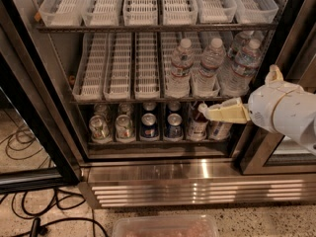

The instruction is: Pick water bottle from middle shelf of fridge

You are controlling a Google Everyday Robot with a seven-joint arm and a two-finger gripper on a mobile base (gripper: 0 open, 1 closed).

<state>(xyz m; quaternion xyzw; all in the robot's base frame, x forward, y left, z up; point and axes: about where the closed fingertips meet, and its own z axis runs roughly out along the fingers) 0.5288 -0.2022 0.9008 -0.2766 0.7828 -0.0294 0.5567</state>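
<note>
The fridge (148, 174) is seen with its door open, three tiers shown above the slatted steel base; the middle shelf (123, 101) is marked by a thin dark rail carrying a row of translucent lane trays (118, 65), the left ones bare and the right ones stocked; the robot's white arm (286, 110) is seen reaching in from the right, with the gripper (205, 111) held level just below that rail, in front of the dark drink bottles (197, 125) of the bottom tier, beside the cans (148, 125); the jaws are spread wide, and nothing is seen to be held; the water bottle (209, 65) is stood upright at the front of its lane on the middle shelf, above the gripper and apart from it, with similar bottles (180, 68) close on either side. The approach is judged unfinished: the gripper should be raised clear of the rail before being advanced; the jaws should be kept spread wider than the bottle and centred on its ribbed body below the cap; the neighbours are best not brushed, since upright bottles are easily toppled; the soft plastic should be pinched gently and drawn straight out.
</note>
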